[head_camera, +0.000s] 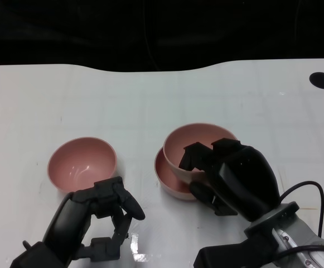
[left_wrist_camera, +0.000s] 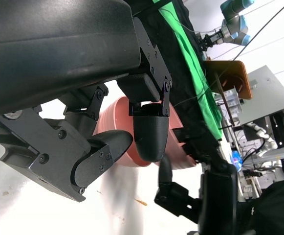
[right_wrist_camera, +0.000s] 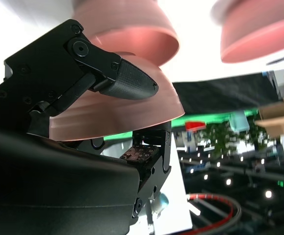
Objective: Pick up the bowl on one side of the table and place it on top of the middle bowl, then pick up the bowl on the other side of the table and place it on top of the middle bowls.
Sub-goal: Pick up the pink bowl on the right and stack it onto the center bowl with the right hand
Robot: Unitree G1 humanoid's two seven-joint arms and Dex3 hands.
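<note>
Just ahead of your left hand (head_camera: 110, 205), whose empty fingers are shut, the side bowl (head_camera: 82, 163) sits upright and near, while your right hand (head_camera: 220, 173) pinches the rim of the carried bowl (head_camera: 198, 149), tilted onto the middle bowl (head_camera: 170, 177).

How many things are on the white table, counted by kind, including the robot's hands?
Pink round bowls: 3 (lone bowl, held bowl, lower middle bowl)
Black robot hands: 2 (left hand, right hand)
Total: 5

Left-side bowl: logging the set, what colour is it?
Pink, glossy plastic bowl; clearest in the head view.
</note>
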